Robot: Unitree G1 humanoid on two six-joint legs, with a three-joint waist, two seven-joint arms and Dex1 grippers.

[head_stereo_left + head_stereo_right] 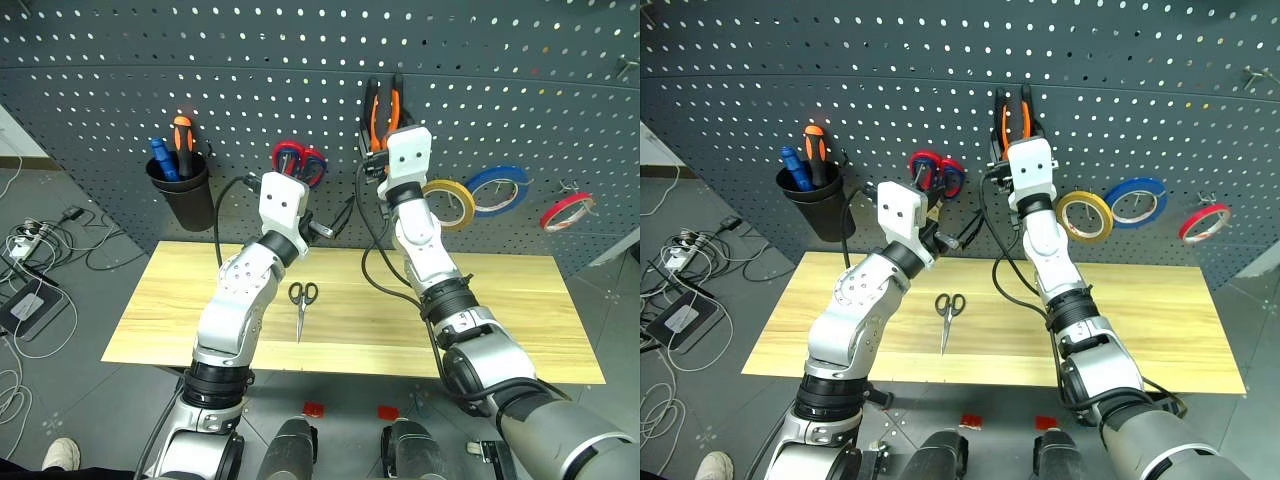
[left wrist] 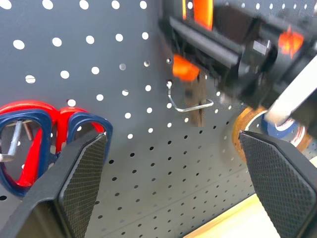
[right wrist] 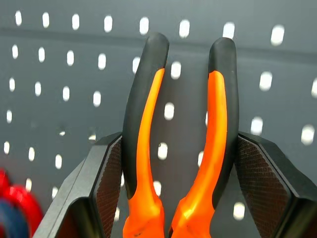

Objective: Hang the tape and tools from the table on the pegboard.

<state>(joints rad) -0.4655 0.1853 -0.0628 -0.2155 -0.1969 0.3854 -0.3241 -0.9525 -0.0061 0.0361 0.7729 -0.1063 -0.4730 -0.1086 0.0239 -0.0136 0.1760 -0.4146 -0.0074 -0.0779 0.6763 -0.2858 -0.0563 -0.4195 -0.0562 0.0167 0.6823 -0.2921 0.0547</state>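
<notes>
My right gripper [image 3: 179, 148] is opening around the pliers [image 1: 383, 112], its pads on either side of the orange-and-black handles [image 3: 148, 124]. They hang upright against the dark grey pegboard [image 1: 100, 80], with their jaws down through a metal hook [image 2: 190, 104]. My left gripper [image 2: 171, 139] stands open and empty close to the board, between that hook and the hanging red-handled scissors [image 1: 298, 160]. Small black-handled scissors [image 1: 302, 300] lie flat on the wooden table [image 1: 500, 320] between my arms. The tan tape [image 1: 452, 203] hangs on the board beside my right forearm.
A blue roll [image 1: 498, 188] and a red roll [image 1: 566, 210] hang on the board to the right. A black cup [image 1: 183, 190] at the left holds orange and blue-handled screwdrivers. Cables lie on the floor left of the table.
</notes>
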